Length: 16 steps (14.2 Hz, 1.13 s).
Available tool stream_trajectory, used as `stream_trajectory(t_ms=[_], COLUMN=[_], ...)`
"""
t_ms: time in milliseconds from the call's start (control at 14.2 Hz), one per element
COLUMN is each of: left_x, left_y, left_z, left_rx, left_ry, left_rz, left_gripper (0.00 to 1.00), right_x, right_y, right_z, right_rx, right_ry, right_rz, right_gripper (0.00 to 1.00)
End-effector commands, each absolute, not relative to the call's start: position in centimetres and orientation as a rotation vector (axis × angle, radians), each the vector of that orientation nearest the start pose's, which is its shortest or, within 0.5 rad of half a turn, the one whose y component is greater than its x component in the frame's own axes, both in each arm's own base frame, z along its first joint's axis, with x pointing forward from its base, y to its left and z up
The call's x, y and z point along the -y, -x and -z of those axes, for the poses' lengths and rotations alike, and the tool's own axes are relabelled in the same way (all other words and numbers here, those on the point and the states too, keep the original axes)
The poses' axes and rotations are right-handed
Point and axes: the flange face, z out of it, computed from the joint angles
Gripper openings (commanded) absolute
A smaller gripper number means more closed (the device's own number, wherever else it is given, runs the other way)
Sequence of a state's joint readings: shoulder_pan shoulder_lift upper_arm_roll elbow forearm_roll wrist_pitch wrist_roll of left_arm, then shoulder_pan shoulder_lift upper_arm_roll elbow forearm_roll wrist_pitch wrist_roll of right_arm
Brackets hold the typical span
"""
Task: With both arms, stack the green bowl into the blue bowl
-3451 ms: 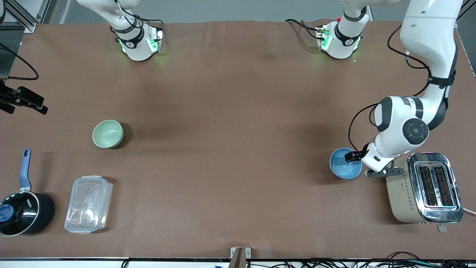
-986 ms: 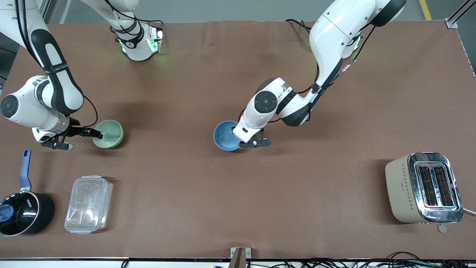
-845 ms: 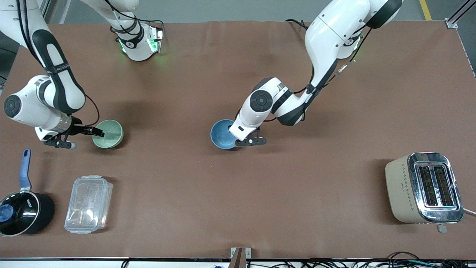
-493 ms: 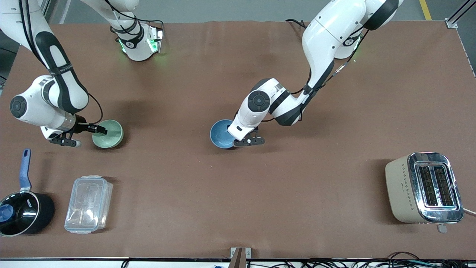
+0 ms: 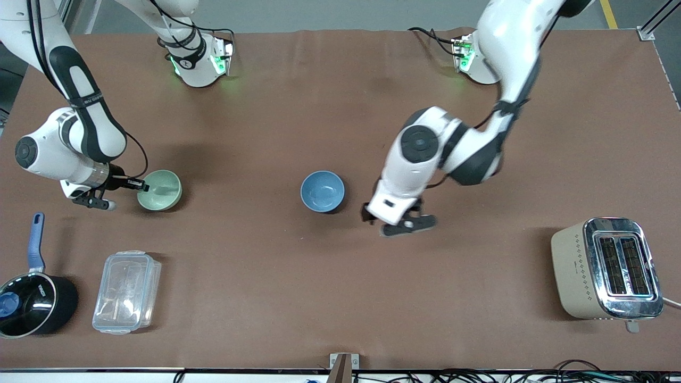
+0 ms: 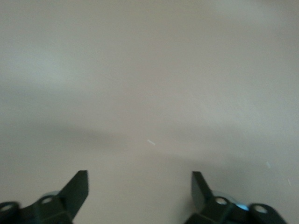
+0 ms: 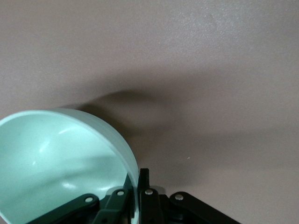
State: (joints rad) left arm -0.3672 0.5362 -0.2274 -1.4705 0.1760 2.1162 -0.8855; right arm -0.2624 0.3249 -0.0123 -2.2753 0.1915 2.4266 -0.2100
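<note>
At the right arm's end of the brown surface (image 5: 276, 298), the right gripper (image 5: 139, 185) pinches the rim of the green bowl (image 5: 159, 190), one finger inside, one outside. Mid-surface sits the blue bowl (image 5: 322, 191), apart from the left gripper (image 5: 367, 213), which hovers just beside it, fingers (image 6: 77, 191) spread wide and empty.

The brown table (image 5: 298, 298) carries the blue bowl (image 5: 322, 191), toaster (image 5: 606, 268), plastic container (image 5: 126, 292), saucepan (image 5: 32, 298) and the green bowl (image 5: 159, 190).
</note>
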Motion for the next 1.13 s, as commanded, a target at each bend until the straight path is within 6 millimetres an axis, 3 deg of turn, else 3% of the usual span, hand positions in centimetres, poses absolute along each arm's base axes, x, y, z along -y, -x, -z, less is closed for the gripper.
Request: stream_trajectory(t_ms=[0, 141, 282, 563, 775, 845, 1056], left_x=[30.2, 23.9, 18.8, 12.5, 7.5, 6.6, 6.4], left_y=[-62.1, -63.1, -62.7, -59.6, -57.6, -56.9, -55.0], left_z=[-44.2, -48.4, -52.1, -58.3, -61.6, -62.2, -63.6], left_rx=[0.361, 0.278, 0.112, -0.001, -0.093, -0.085, -0.083], left_ry=[3.105, 3.081, 3.072, 3.061, 3.092, 3.098, 3.092], left_rz=[0.225, 0.234, 0.199, 0.101, 0.051, 0.022, -0.002], left_gripper=[1.0, 1.0, 1.0, 1.0, 1.0, 1.0, 1.0], right_x=[13.8, 13.8, 13.9, 13.1, 8.5, 7.5, -0.8], right_y=[-49.8, -50.9, -52.6, -54.1, -54.1, -54.3, -55.6], right_z=[-21.0, -24.9, -29.5, -39.4, -43.9, -44.0, -44.4], right_rx=[-0.324, -0.3, -0.265, -0.196, -0.075, -0.092, -0.158], right_ry=[2.961, 2.953, 2.927, 2.922, 2.93, 2.931, 2.945], right_rz=[-0.175, -0.151, -0.183, -0.13, -0.102, -0.102, -0.07], right_gripper=[0.0, 0.0, 0.0, 0.0, 0.0, 0.0, 0.0])
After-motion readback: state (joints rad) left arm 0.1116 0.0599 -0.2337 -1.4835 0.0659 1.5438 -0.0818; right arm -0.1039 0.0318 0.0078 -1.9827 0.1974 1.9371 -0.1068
